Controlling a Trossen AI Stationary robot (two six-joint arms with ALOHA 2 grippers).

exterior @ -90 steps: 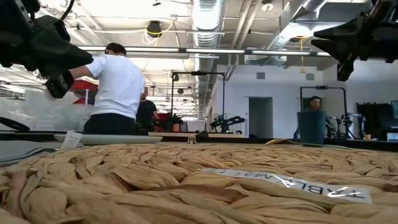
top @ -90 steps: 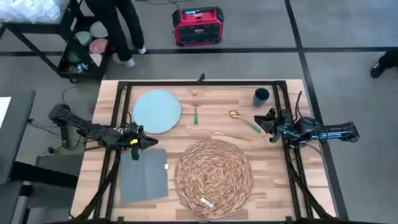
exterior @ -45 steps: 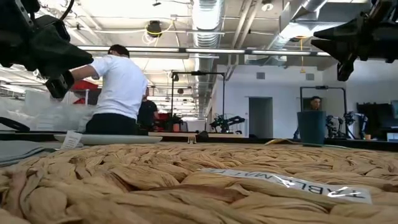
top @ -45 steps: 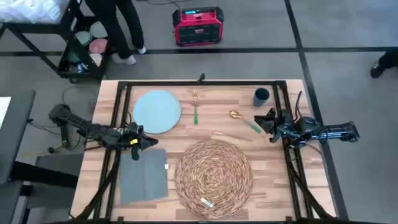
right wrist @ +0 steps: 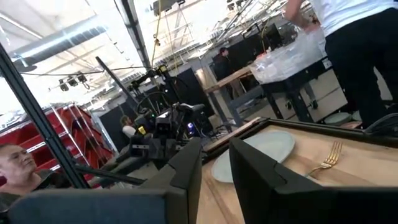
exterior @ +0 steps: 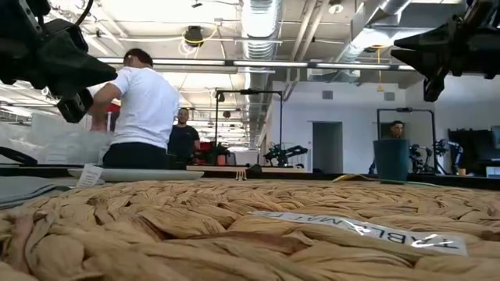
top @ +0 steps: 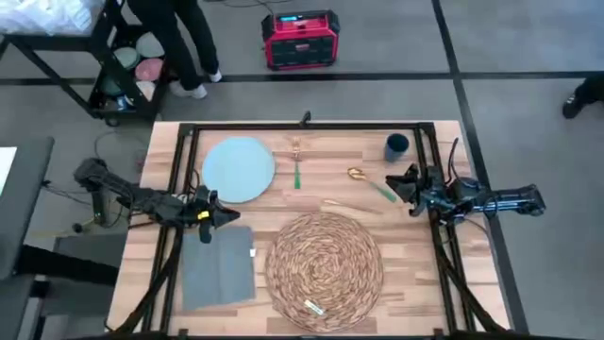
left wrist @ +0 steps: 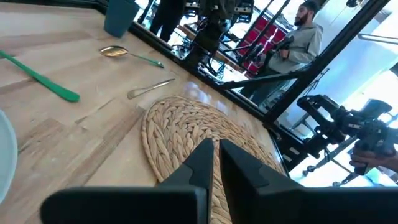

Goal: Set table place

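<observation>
Nothing is set yet: the placemat [top: 324,260] lies bare at 6 o'clock on the table [top: 415,274], the plate [top: 238,169], fork [top: 296,161] and spoon [top: 370,181] still up around 12, while the left gripper [top: 229,216] is nearly closed and the right gripper [top: 394,181] slightly parted, both hovering empty.

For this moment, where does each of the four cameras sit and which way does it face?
High view: overhead, straight down on the table, with left gripper and right gripper hovering at its sides.
Low view: at tabletop height on the placemat, facing the room; both arms show at the top corners.
Left wrist view: looks past its own fingers across the placemat to the spoon.
Right wrist view: looks past its own fingers toward the plate and fork.
Shared: the placemat shows in high, low and left wrist views.
</observation>
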